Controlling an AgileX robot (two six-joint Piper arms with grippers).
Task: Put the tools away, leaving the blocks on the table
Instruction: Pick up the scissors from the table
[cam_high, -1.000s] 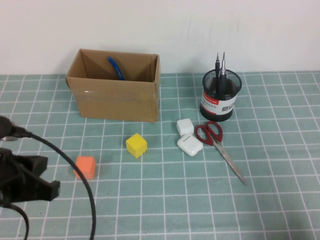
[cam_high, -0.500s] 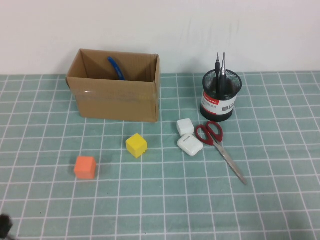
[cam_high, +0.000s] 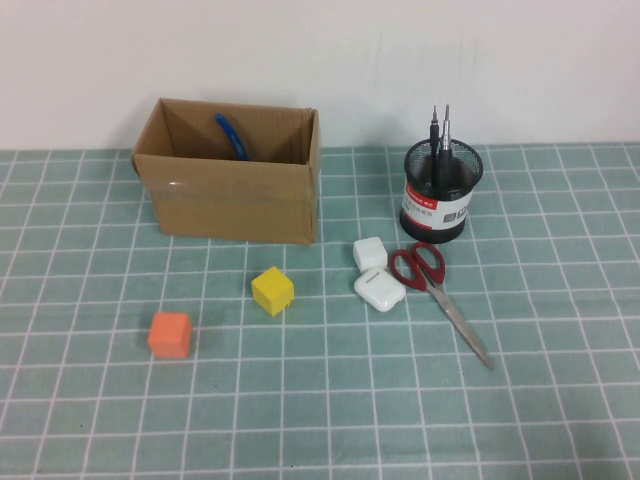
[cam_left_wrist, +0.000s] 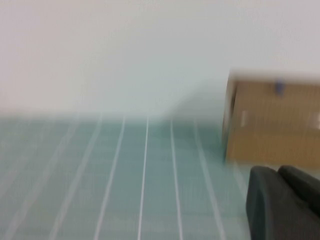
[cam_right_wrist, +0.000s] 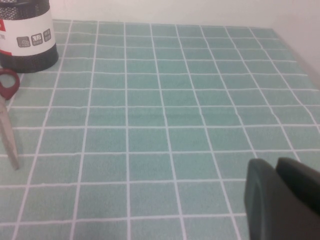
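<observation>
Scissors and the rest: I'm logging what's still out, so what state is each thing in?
red-handled scissors: flat on the table, blades shut
blue-handled pliers: in the cardboard box
two black drivers: upright in the mesh cup
yellow block, orange block: on the table
left gripper: off the table
right gripper: off the table

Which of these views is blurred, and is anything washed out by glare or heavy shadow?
Left wrist view: smeared, cardboard box and left pincer soft-edged. Right wrist view: sharp on the grid, scissors and right pincer. High view: sharp, even light, faint shadows under the yellow block, no glare.
</observation>
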